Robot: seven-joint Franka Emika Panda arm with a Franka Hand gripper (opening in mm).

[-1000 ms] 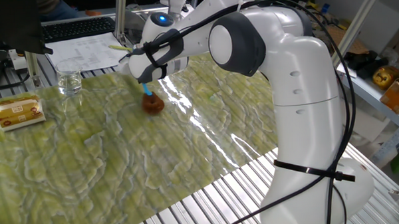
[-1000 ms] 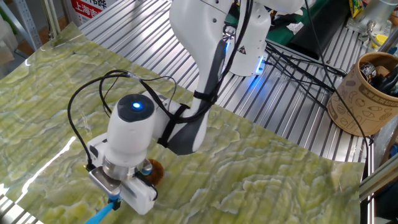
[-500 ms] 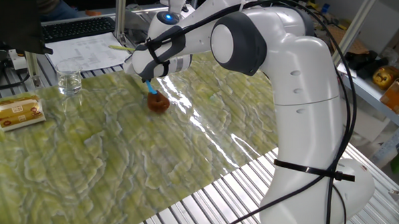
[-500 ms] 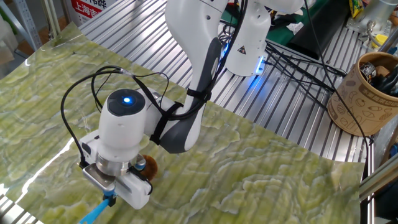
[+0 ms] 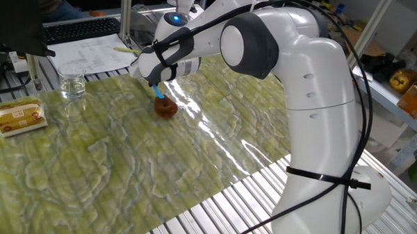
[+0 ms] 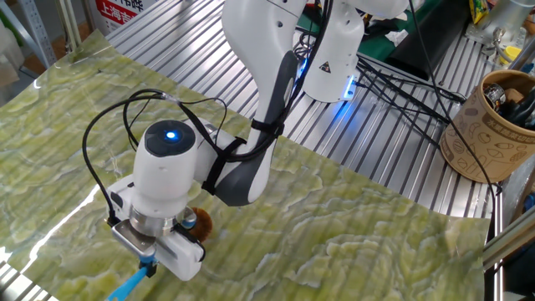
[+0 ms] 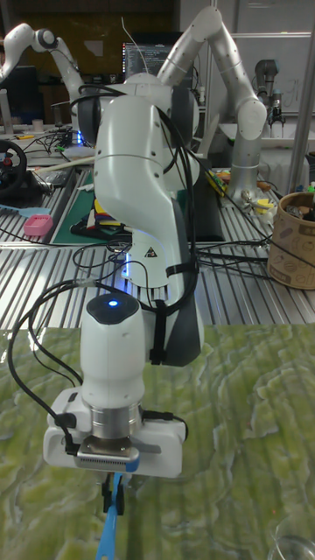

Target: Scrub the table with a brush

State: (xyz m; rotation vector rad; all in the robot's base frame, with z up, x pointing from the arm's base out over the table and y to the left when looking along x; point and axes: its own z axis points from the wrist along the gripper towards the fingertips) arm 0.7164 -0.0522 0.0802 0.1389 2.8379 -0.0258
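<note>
We hold the brush [image 5: 162,102] pinched by its blue handle in our tool [image 5: 154,85], fingers pressed together on it. Its reddish-brown bristle head sits just beside the tool, touching the yellow-green sheet of the tabletop [image 5: 113,162]. Out beyond the tool along the sheet's edge stands a clear glass [image 5: 72,85], and farther off that way lies a tan box [image 5: 18,116].
</note>
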